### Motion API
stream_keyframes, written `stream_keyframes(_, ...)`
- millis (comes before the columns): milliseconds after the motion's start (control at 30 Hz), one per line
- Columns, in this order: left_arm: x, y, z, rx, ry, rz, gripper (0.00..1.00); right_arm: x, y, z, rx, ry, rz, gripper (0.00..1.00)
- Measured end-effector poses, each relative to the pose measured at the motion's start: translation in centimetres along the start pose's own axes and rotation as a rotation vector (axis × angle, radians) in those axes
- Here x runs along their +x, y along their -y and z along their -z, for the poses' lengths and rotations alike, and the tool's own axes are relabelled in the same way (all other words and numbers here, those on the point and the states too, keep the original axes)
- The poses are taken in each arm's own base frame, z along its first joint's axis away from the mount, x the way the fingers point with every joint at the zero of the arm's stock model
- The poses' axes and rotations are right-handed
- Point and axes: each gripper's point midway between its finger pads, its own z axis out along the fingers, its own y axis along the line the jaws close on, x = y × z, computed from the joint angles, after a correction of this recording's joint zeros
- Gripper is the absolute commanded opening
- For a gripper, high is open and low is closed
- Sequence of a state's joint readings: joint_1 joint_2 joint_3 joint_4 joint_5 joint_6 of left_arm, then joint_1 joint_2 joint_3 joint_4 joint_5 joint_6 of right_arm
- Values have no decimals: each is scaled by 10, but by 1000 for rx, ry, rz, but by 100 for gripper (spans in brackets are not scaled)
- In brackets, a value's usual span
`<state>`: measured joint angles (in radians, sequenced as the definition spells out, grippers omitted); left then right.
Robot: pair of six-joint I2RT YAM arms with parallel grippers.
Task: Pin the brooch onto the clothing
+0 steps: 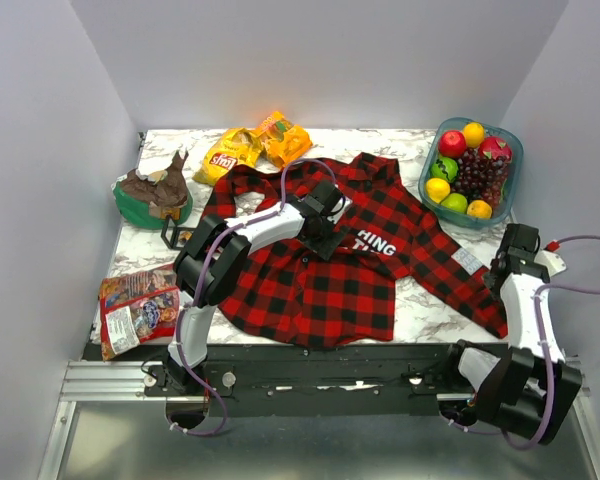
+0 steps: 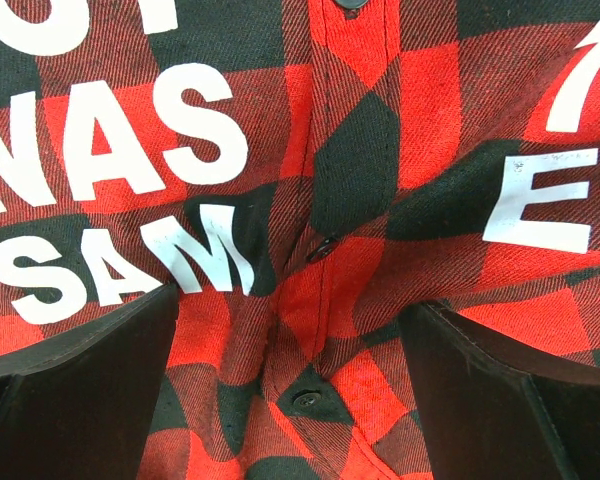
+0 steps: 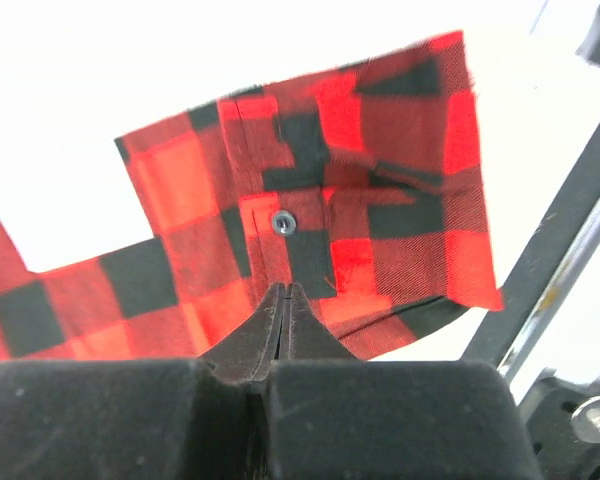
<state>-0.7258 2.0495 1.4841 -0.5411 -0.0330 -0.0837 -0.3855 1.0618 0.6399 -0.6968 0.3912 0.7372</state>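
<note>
**A:** Where is the left gripper [image 2: 290, 320], and why there?

**B:** It is over the chest of the red and black plaid button-up shirt [image 1: 310, 290], which lies spread on the white marbled table [image 1: 425, 310]. Its fingers are spread wide on either side of the button strip, with nothing between them. The cloth there puckers into a soft fold around a small black button [image 2: 323, 246], beside the bold white block letters [image 2: 130, 140]. I judge it is set there to steady or bunch the fabric.

**A:** And the right gripper [image 3: 285, 298]?

**B:** It is at the right of the table, towards the near edge, over the sleeve cuff [image 3: 380, 200]. Its fingertips are pressed together, and I see nothing held between them.

**A:** So where is the brooch [image 3: 284, 222]?

**B:** I cannot make it out; the tiny round grey disc on the cuff, just beyond those closed tips, is the sleeve's button. It is paler than the black front buttons. I cannot tell whether the brooch is fastened.

**A:** What is the risk?

**B:** A brooch slips easily; the tips would need to part and close squarely on its rim.
</note>
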Motion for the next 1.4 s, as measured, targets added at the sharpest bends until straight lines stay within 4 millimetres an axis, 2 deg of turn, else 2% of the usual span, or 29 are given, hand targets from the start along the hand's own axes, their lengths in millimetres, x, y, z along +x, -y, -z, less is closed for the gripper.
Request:
stream_keyframes(100,0,0,0,0,0,0,98,-19,1,14,-17,79,-8,1)
stream_keyframes(233,0,0,0,0,-1,0,98,-30,4,25,-25,119,-6,1)
stream_keyframes(333,0,1,0,5,0,3,98,-31,-4,34,-97,124,10,13)
stream_keyframes(367,1,2,1,11,1,3,99,-32,-9,39,-141,129,14,23)
stream_keyframes(467,3,6,6,35,2,6,99,-36,-35,64,-331,172,25,44)
stream_keyframes(500,3,9,10,48,11,4,99,-35,-45,73,-392,181,42,47)
stream_keyframes(567,1,14,22,67,38,-1,99,-27,-68,90,-510,183,106,54)
stream_keyframes(667,-11,22,47,91,117,-13,99,-2,-95,97,-597,130,231,55)
stream_keyframes(833,-32,39,95,115,277,-41,99,39,-121,84,-623,2,383,55)
stream_keyframes(933,-34,61,107,147,319,-69,97,59,-133,76,-628,-46,448,55)
stream_keyframes(1033,-14,97,102,215,298,-99,96,76,-143,71,-634,-89,501,55)
stream_keyframes(1200,43,158,79,353,180,-130,95,93,-170,59,-618,-161,557,55)
stream_keyframes(1300,61,176,63,402,127,-113,95,96,-184,51,-596,-188,574,55)
stream_keyframes(1400,69,187,49,433,96,-88,94,99,-199,42,-569,-213,588,55)
